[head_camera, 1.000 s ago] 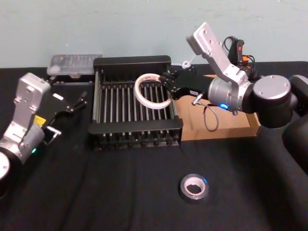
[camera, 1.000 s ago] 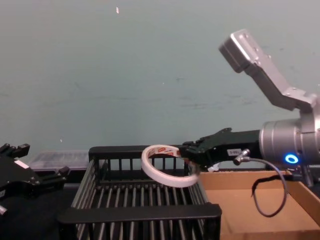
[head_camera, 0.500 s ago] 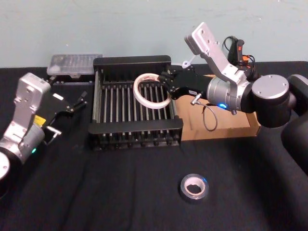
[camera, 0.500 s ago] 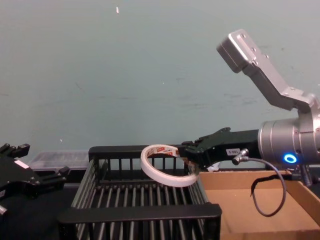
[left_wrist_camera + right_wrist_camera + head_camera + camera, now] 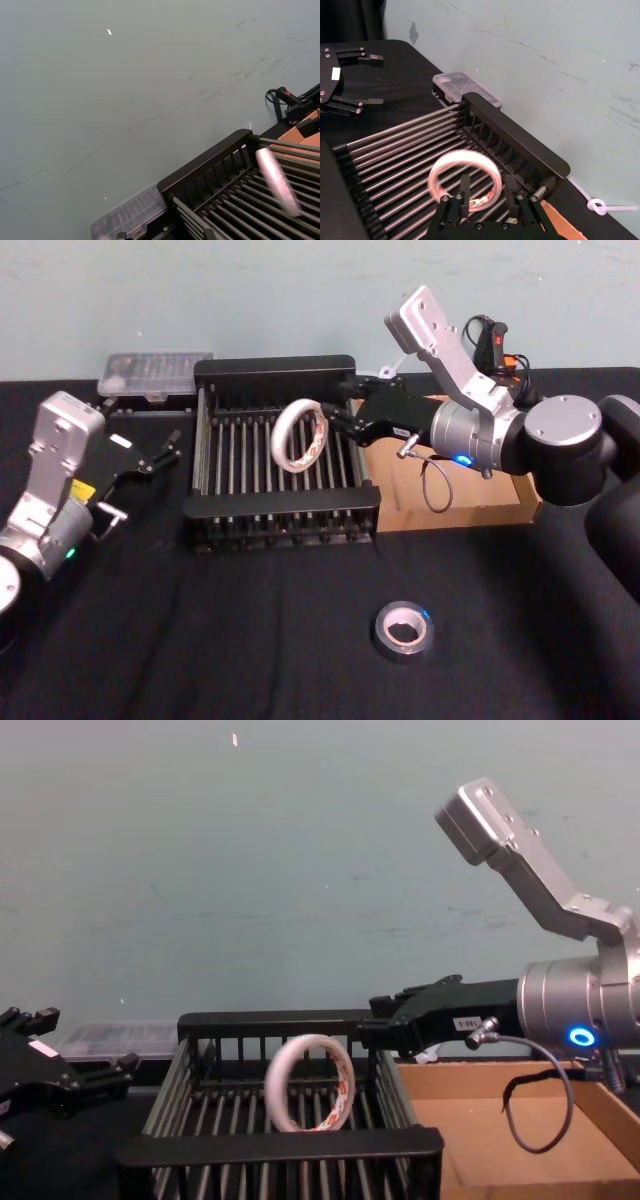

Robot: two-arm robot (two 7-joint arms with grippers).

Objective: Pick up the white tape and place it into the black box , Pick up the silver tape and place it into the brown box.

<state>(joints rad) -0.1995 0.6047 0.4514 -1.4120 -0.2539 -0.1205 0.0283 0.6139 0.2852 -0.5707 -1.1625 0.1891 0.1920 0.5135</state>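
The white tape (image 5: 320,435) is falling on edge into the black box (image 5: 275,367), free of any grip; it also shows in the chest view (image 5: 279,1088) and, blurred, in the right wrist view (image 5: 465,157). My right gripper (image 5: 340,408) hovers open over the box's right rim, just behind the roll (image 5: 487,195). The silver tape (image 5: 381,635) lies flat on the black table near the front. The brown box (image 5: 480,505) sits right of the black box, under my right arm. My left gripper (image 5: 160,452) rests open at the far left.
A clear plastic case (image 5: 155,373) lies behind the black box's left corner. A loose cable loop (image 5: 437,488) hangs from my right wrist over the brown box. Black tabletop (image 5: 250,630) stretches open between the boxes and the silver tape.
My right gripper has opened and let go of the white tape. The roll dropped from a tilted hold above the bars and is still falling on edge into the black box.
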